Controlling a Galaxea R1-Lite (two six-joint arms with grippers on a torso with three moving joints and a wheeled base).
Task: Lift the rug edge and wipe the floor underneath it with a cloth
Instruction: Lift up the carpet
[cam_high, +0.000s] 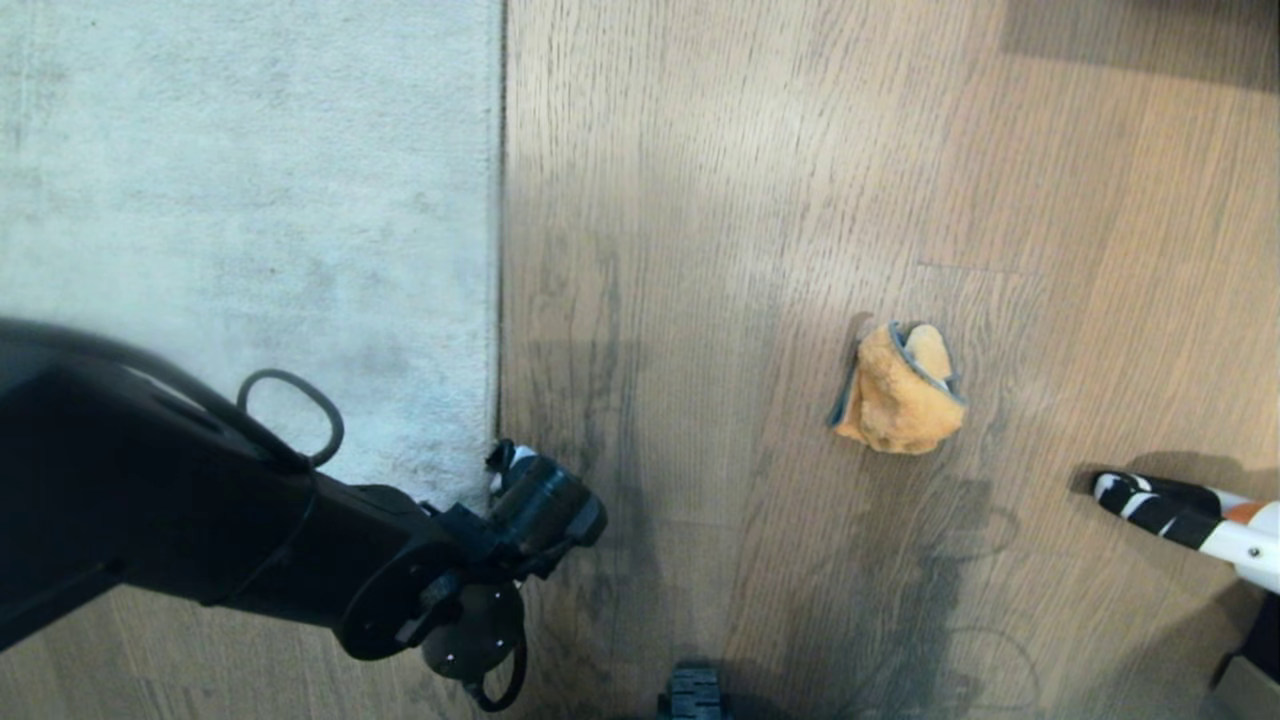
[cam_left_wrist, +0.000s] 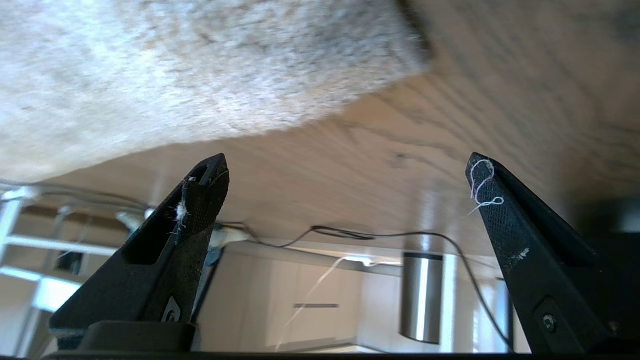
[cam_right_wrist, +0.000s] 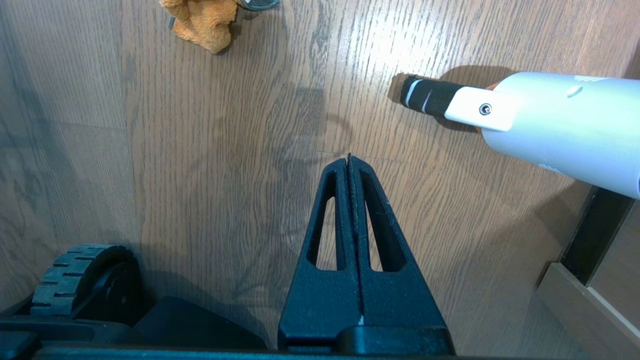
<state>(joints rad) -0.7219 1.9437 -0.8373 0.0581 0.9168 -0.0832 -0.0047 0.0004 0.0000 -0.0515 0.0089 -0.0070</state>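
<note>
Left gripper (cam_left_wrist: 345, 180) wide open, holding nothing, right beside rug edge (cam_high: 497, 300) near its corner. Edge runs straight away from robot. Cloth (cam_high: 898, 388) on floor (cam_high: 700, 250), well apart, nearer closed right gripper (cam_right_wrist: 349, 159).

A white tube (cam_right_wrist: 560, 125) with a black striped tip hangs nearby.

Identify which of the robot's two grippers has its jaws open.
The left gripper, beside the rug edge: its jaws stand wide apart, while the right gripper's are pressed together.
</note>
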